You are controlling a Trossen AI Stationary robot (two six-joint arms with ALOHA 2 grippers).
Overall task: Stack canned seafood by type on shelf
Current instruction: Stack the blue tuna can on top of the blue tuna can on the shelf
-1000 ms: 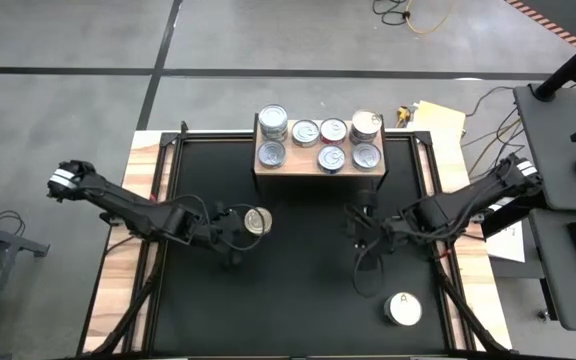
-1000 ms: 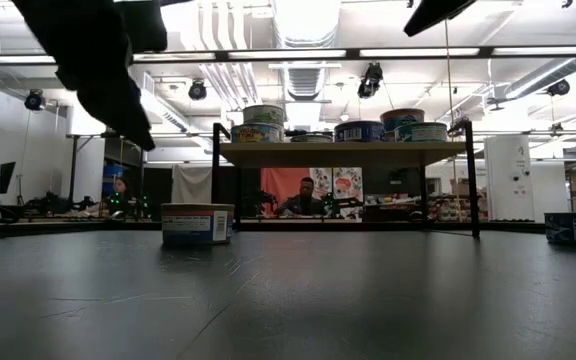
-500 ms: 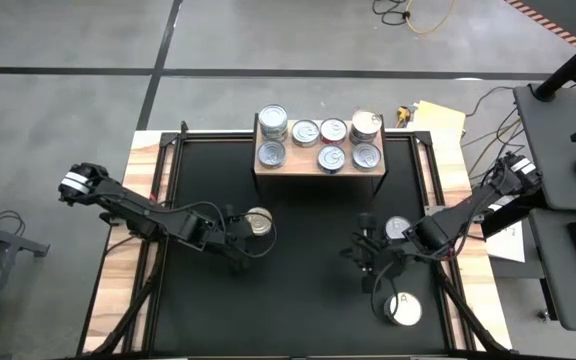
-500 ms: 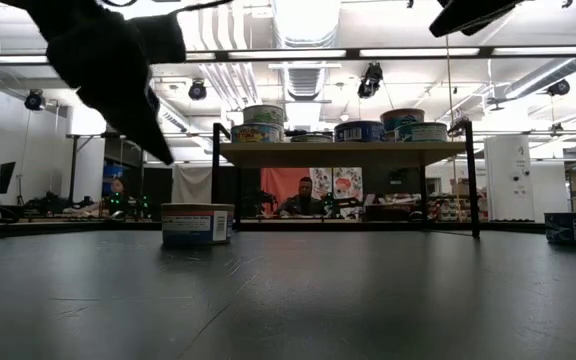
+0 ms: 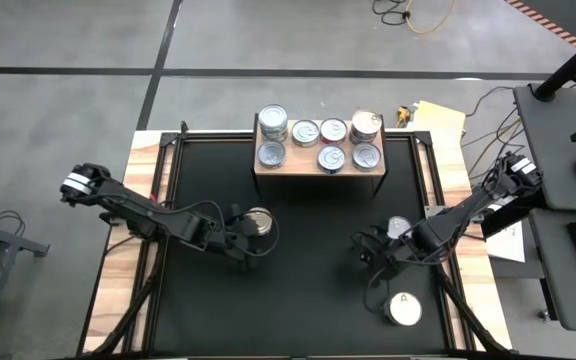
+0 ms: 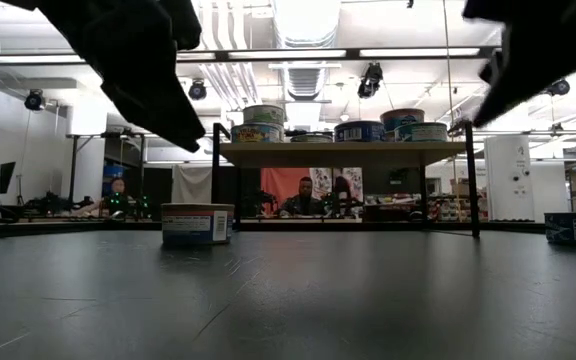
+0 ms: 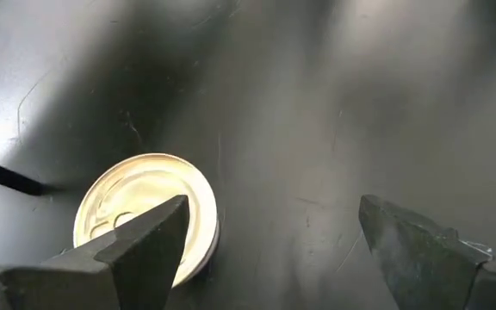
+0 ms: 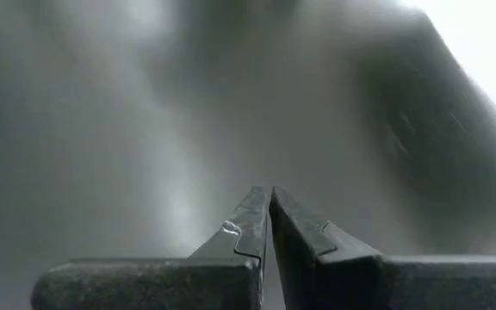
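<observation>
We see the shelf (image 5: 320, 168) standing at the far middle of the black table (image 5: 298, 300), loaded with tins (image 5: 318, 143): seven tops show from above, some of them sitting on other tins. From the low camera the same tins line the board (the room behind shows a seated person).

Three more tins lie loose on the table. A gold-topped tin (image 5: 258, 221) sits left of centre, and the left gripper (image 5: 249, 241) hangs just beside it on its near side, fingers (image 7: 149, 245) spread wide and holding nothing; in the wrist view one finger overlaps the tin's edge while the other stands over bare table. A silver-topped tin (image 5: 398, 228) rests on the right, just beyond the right arm. A white-topped tin marked "A" (image 5: 403, 308) lies near the right front corner.

The right gripper (image 5: 368, 243) hovers over bare table right of centre, its fingers (image 8: 248, 226) pressed together with nothing between them.
</observation>
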